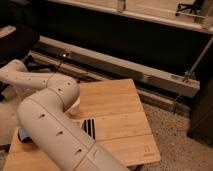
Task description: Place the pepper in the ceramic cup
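My large white arm (55,125) rises from the bottom of the camera view, bends at an elbow (62,92) and reaches left to the frame's edge (12,74). It covers the left half of the bamboo table (117,117). My gripper is not in view; it is behind the arm or past the left edge. A small white rim (76,103) peeks out just right of the elbow; it may be the ceramic cup. The pepper is hidden.
A sliver of blue (22,134) shows at the arm's left side, on the table's left part. Dark slots (89,127) sit in the tabletop by the arm. A long metal rail (125,67) runs behind the table. The floor to the right is speckled (175,135).
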### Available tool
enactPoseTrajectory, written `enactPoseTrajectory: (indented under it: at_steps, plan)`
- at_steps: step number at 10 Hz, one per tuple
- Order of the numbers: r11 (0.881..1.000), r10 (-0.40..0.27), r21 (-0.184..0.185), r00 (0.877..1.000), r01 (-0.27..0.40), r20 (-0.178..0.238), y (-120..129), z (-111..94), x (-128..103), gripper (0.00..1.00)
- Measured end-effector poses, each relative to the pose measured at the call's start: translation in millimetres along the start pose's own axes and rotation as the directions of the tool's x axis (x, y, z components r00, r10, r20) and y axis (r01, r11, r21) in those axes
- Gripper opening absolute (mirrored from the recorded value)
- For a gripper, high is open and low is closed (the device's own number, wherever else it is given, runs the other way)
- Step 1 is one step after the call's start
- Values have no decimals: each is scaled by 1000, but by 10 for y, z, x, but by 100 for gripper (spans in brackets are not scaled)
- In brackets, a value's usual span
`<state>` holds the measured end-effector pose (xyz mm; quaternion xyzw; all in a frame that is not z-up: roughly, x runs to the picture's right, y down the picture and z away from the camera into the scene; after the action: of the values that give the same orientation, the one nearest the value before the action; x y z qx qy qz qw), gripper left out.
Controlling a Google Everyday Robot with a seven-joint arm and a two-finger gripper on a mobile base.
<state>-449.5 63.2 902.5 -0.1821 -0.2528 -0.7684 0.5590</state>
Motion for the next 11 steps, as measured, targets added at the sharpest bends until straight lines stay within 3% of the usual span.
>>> enactPoseTrajectory:
  at_steps: [3, 6, 9, 11]
  plan:
    - [999, 41, -29, 999, -40, 13, 117, 42, 33, 80]
    - [999, 35, -35, 999, -34, 18, 45, 12, 22, 80]
    - [998, -60, 24, 998, 60, 8, -369, -165, -108, 80]
    - [993, -104, 53, 995, 104, 4, -521, -238, -234, 80]
